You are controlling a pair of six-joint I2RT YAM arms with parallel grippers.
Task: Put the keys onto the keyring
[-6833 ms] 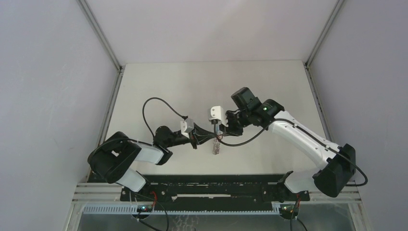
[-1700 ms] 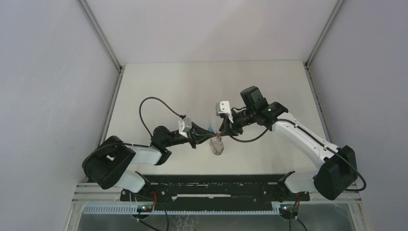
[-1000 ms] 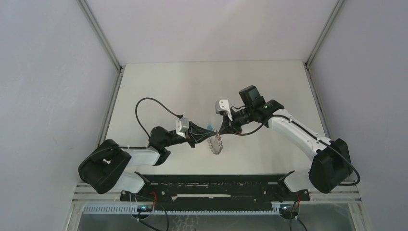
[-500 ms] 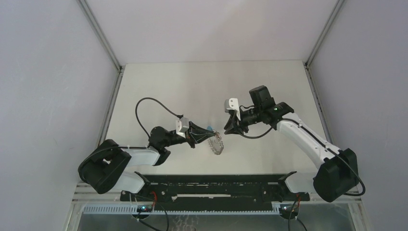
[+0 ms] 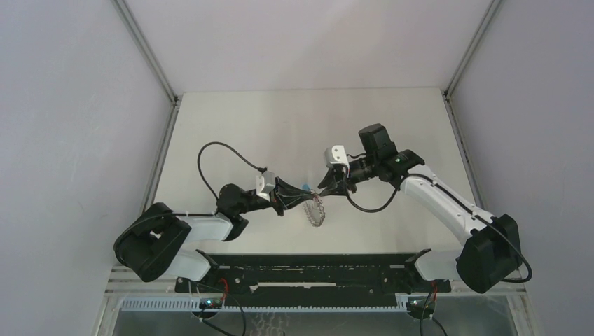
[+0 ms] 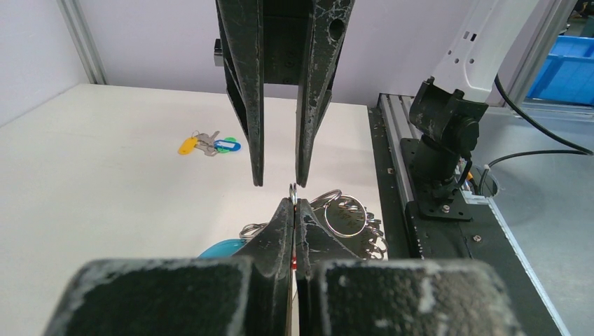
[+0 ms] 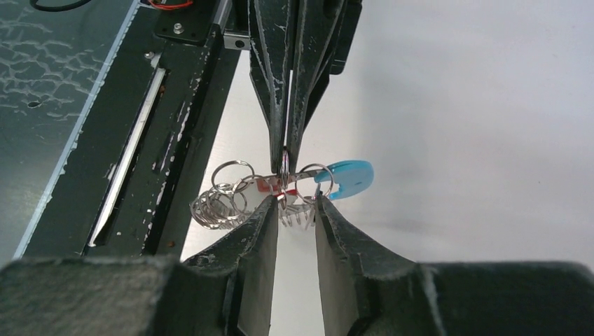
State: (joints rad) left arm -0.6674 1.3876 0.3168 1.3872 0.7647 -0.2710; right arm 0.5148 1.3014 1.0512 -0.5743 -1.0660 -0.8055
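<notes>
My left gripper [image 5: 302, 199] is shut on a thin metal ring of the keyring [image 5: 316, 212], a chain of silvery rings hanging well above the table. In the left wrist view the pinched ring sticks up from the gripper's [image 6: 293, 203] tips, with more rings [image 6: 347, 213] to the right and the blue plastic piece [image 6: 223, 248] to the left. My right gripper [image 7: 294, 203] is open, its tips on either side of that ring; a small red piece [image 7: 270, 185] and the blue piece [image 7: 348, 175] flank it. Loose keys [image 6: 210, 145] with yellow and blue heads lie on the table beyond.
The black rail [image 5: 301, 269] with both arm bases runs along the near table edge. It also shows in the right wrist view [image 7: 175, 105]. The right arm's base [image 6: 445, 140] stands beside the rings. A blue bin [image 6: 571, 59] sits off the table.
The right gripper drew back to the right half a second ago and has now returned to the held ring, open. The left gripper has stayed put, still pinching the ring.
</notes>
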